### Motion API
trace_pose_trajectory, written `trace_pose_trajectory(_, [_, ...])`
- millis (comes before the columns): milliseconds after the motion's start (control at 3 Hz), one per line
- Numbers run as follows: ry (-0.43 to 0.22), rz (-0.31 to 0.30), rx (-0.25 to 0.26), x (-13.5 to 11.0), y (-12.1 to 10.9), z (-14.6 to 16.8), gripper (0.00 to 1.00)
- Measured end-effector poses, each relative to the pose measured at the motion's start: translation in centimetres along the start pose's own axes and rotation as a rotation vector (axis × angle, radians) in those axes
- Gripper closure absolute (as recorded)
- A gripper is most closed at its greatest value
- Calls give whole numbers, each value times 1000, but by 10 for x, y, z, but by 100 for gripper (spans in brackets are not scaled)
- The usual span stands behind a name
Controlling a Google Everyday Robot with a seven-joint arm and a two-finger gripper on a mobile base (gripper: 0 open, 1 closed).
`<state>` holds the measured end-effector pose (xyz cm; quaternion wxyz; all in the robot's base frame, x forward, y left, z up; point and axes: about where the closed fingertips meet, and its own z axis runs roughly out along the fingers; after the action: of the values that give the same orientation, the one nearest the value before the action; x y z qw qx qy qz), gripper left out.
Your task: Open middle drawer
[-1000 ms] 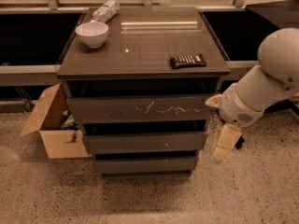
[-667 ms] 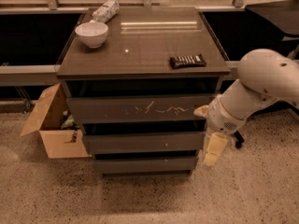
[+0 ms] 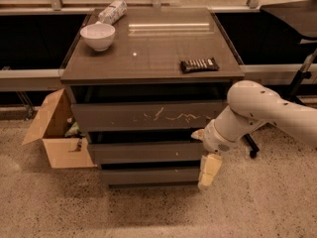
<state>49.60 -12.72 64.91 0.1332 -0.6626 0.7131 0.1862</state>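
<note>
**Gripper swings in to the drawer's right end**

Swinging left over the last second, the arm has brought the gripper point(image 3: 209, 168) from clear of the cabinet to its right front edge. You now see it hanging low in front of the stack, overlapping the right end of the middle drawer point(image 3: 143, 151) and reaching down past the bottom front point(image 3: 148, 175). You cannot tell whether it touches either front, but it is spread open.

The middle drawer looks shut, between the scratched top front point(image 3: 148, 116) and the bottom one. Its long axis runs side to side across the picture, and almost all of it lies to the left of the gripper. It has no handle, so the likely purchase is the dark gap point(image 3: 143, 137) along its upper edge. That gap sits above and to the left of the gripper as it hangs now.

Judging from that, you want the gripper raised to the gap and moved inward along the drawer before you pull straight out toward the camera. A pull from the far right end could skew the drawer. The bowl point(image 3: 97, 35) and dark bar point(image 3: 198, 65) on top stand well apart from the work.
</note>
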Motion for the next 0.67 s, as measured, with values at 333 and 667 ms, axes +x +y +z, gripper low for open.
trace_pose_trajectory(333, [0,0,0,0,0,0,0])
trace_pose_trajectory(667, [-1,-2,-12,3,-4,13,0])
